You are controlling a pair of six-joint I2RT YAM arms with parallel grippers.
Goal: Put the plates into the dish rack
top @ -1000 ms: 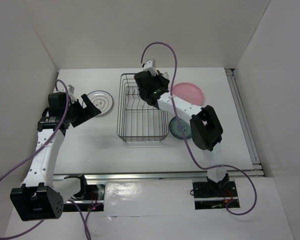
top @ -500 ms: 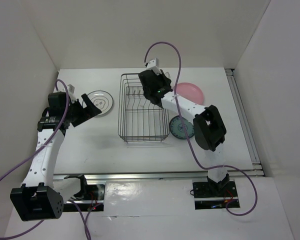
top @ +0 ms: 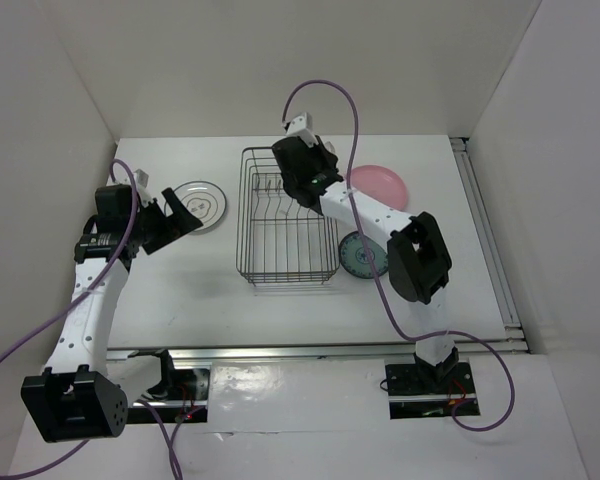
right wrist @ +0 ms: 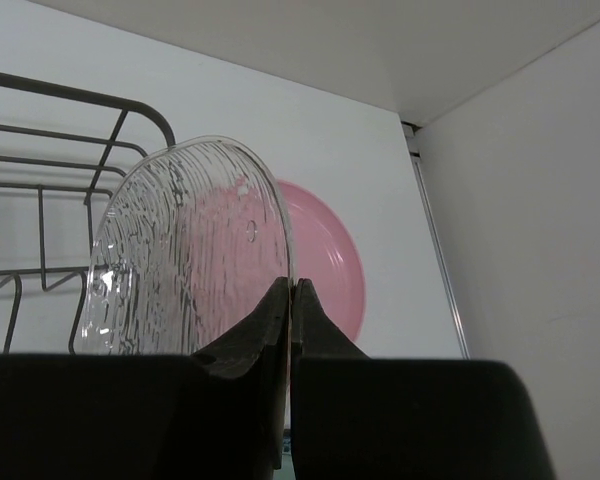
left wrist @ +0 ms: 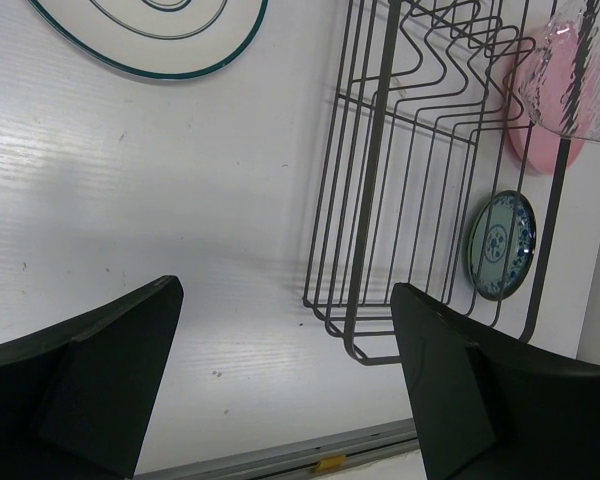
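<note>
The dark wire dish rack (top: 242, 215) stands mid-table with no plates in it; it also shows in the left wrist view (left wrist: 380, 150) and the right wrist view (right wrist: 40, 190). My right gripper (top: 302, 172) (right wrist: 291, 290) is shut on the rim of the clear glass plate (right wrist: 190, 250), holding it upright above the rack's far right corner. The pink plate (top: 380, 183) lies flat right of the rack, and the blue-green plate (top: 361, 255) lies nearer. The white ringed plate (top: 202, 203) lies left of the rack. My left gripper (top: 180, 214) (left wrist: 285, 290) is open and empty beside it.
White walls enclose the table at the back and on both sides. A metal rail (top: 490, 240) runs along the right edge of the table. A purple cable (top: 350, 110) loops above the right arm.
My right gripper with the glass plate has shifted slightly toward the rack's far end. The left arm has not moved.
</note>
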